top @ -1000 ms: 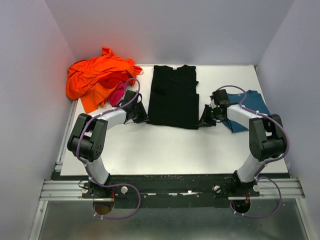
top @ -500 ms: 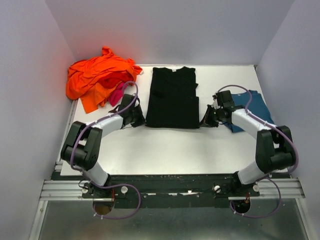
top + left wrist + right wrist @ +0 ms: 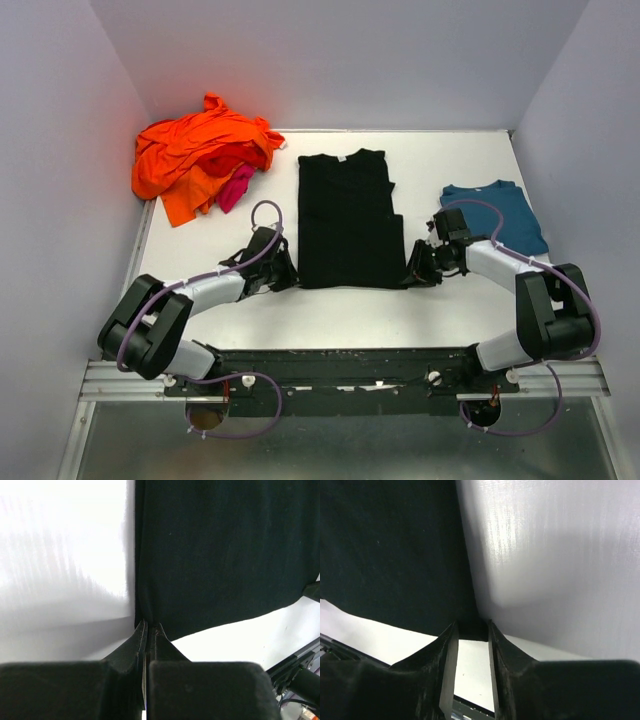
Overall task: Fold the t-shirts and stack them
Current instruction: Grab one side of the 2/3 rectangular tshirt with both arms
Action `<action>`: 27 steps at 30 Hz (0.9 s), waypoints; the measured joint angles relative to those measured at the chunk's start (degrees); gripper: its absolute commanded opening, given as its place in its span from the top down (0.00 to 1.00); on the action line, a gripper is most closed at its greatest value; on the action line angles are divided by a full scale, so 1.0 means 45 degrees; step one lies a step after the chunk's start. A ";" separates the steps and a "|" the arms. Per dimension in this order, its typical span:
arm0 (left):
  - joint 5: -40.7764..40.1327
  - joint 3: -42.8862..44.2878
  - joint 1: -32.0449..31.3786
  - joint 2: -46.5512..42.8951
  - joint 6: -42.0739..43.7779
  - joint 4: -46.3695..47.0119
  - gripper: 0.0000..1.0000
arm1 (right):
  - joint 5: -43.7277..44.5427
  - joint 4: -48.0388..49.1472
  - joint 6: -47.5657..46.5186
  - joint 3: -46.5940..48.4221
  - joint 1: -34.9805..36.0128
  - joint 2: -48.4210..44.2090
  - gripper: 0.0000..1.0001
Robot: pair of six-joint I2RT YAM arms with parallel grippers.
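The black t-shirt [image 3: 348, 220] lies flat and lengthwise on the table's middle, its sides folded in. My left gripper [image 3: 284, 276] is low at its near left corner. In the left wrist view it [image 3: 148, 626] is shut on that corner of the black cloth [image 3: 225, 550]. My right gripper [image 3: 414, 273] is at the near right corner. In the right wrist view its jaws [image 3: 471, 628] stand narrowly apart, with the corner of the black cloth [image 3: 395, 555] lying flat between the tips. The teal-blue t-shirt [image 3: 497, 213] lies folded at the right. The orange t-shirt [image 3: 200, 152] and the magenta-pink one [image 3: 237, 187] are heaped at the back left.
The white table [image 3: 340, 305] has its near edge just behind both grippers, with the black base rail [image 3: 340, 365] below it. Grey walls close in the left, back and right sides.
Both grippers have moved toward the near edge and dragged the black t-shirt with them. It now lies longer and flatter. The teal-blue t-shirt is now uncovered by the right arm.
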 measured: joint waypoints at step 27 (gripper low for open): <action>-0.1146 0.0408 -0.0039 -0.0971 0.0087 -0.2657 0.54 | -0.0180 0.0204 -0.0029 -0.0670 0.0627 -0.0568 0.75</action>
